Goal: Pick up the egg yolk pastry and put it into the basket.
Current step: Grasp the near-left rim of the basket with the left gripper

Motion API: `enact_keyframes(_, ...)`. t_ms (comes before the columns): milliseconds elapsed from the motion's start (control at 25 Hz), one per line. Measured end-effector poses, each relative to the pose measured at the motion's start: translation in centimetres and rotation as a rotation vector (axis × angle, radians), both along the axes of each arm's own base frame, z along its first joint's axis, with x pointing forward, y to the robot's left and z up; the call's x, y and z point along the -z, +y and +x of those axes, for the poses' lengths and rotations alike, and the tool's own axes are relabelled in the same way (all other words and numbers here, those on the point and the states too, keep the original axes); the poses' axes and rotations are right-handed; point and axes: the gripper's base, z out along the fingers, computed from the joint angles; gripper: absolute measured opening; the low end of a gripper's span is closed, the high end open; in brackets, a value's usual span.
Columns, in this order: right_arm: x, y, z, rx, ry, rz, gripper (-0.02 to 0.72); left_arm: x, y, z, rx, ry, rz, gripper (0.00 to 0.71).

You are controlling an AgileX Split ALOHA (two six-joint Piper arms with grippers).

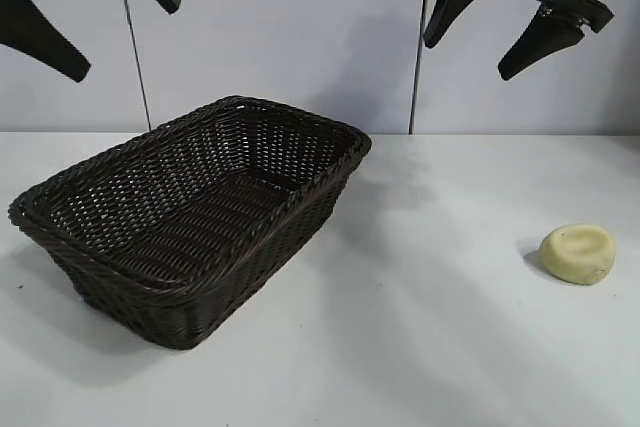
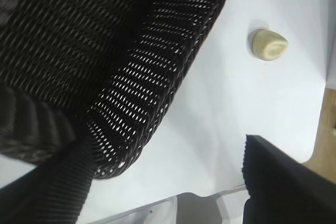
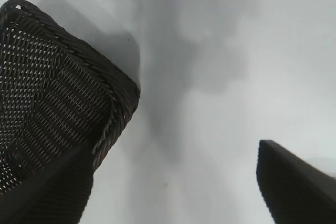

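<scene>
Nothing grabbed yet: egg yolk pastry sits alone on the tabletop right of the basket. Right gripper and left gripper hang high, spread wide, empty.

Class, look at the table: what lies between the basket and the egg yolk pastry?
Nothing: in the exterior view, only bare white table separates the basket from the egg yolk pastry.

Both arms are cut off above the left gripper and right gripper in the exterior view.
</scene>
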Motion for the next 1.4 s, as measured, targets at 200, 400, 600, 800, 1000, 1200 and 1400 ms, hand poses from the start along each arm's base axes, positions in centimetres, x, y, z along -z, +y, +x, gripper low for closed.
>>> enact_keyframes(200, 0.0, 0.0, 0.0, 0.000, 0.001, 0.000, 0.611, 2.6, 0.6, -1.0, -0.144, 0.049, -0.007, 0.568)
enact_keyframes(400, 0.0, 0.0, 0.0, 0.000, 0.001, 0.000, 0.611, 4.8, 1.1, -1.2, -0.293, 0.062, -0.020, 0.568)
enact_keyframes(600, 0.0, 0.0, 0.0, 0.000, 0.001, 0.000, 0.611, 6.6, 1.5, -1.5, -0.369, 0.079, -0.002, 0.568)
enact_keyframes(800, 0.0, 0.0, 0.0, -0.001, 0.000, -0.005, 0.611, 7.7, 1.5, -1.1, -0.382, 0.100, 0.013, 0.568)
enact_keyframes(1000, 0.0, -0.1, 0.0, -0.002, 0.000, -0.013, 0.611, 8.8, 1.5, -0.6, -0.392, 0.116, 0.025, 0.568)
enact_keyframes(1200, 0.0, -0.1, 0.0, -0.002, 0.000, -0.014, 0.611, 10.4, 1.4, 0.2, -0.405, 0.136, 0.044, 0.568)
enact_keyframes(1400, 0.1, -0.1, 0.0, -0.002, 0.000, -0.015, 0.611, 12.2, 1.4, 1.2, -0.427, 0.138, 0.061, 0.568)
